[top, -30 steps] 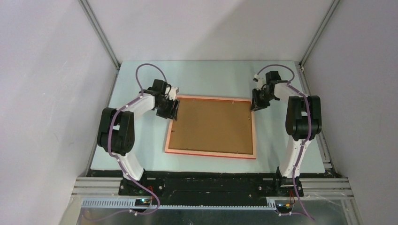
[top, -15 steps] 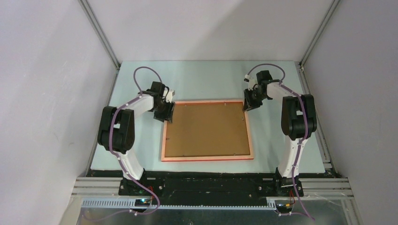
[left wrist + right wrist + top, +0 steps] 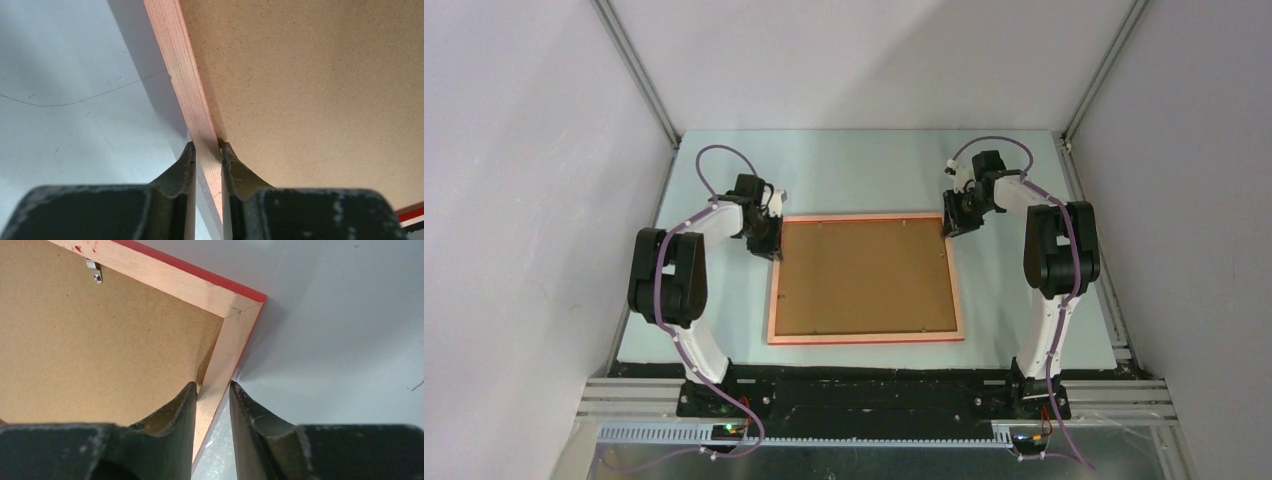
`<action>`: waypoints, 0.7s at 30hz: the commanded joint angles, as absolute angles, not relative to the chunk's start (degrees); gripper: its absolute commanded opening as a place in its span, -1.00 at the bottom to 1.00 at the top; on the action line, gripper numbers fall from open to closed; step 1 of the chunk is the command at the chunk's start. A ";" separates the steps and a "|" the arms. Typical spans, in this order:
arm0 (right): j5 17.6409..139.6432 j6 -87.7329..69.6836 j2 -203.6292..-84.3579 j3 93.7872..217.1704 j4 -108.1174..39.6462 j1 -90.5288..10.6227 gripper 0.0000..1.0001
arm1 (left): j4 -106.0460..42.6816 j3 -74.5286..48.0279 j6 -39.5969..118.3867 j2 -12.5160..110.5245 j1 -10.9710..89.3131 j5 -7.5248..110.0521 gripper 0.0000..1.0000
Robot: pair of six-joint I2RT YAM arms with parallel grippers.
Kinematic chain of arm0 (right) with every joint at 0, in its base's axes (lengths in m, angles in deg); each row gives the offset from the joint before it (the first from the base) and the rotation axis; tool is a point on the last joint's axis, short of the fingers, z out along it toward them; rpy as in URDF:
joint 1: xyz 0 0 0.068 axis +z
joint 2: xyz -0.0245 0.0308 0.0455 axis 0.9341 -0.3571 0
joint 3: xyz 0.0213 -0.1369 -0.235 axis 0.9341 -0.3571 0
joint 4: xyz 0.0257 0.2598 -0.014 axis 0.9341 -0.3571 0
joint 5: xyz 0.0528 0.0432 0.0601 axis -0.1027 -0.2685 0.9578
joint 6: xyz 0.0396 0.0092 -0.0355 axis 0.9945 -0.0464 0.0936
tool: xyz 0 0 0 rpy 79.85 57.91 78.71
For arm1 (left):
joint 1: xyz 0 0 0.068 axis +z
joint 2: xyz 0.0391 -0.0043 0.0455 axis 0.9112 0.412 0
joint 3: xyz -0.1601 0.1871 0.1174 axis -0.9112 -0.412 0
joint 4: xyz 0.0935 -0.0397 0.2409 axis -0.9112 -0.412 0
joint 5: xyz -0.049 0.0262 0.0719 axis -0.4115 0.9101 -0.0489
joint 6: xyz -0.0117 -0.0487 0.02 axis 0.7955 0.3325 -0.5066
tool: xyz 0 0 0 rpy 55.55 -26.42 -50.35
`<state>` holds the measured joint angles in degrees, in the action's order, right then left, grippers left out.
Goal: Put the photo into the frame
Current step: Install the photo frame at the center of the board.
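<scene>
Overhead, frame [image 3: 864, 337] back-up, wrist views, left jaws pinching its rail, right jaws astride it, grip unclear

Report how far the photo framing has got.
Done, apparently: the frame lies face down with the backing board seated in it; the photo is not visible, so whether it is underneath cannot be told. In hand: the left hand pinches the left rail, the right hand straddles the right rail. Left: probably turning the frame over.
</scene>
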<state>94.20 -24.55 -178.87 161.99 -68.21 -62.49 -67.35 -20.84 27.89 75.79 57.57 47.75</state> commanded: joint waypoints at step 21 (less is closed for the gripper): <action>101.14 -28.71 -169.59 155.37 -73.86 -65.19 0.21 | -67.17 -23.25 30.45 75.29 57.58 43.68 -1.00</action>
<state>100.04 -26.45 -172.69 157.05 -72.34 -65.90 -66.67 -21.26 30.89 75.77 57.92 46.62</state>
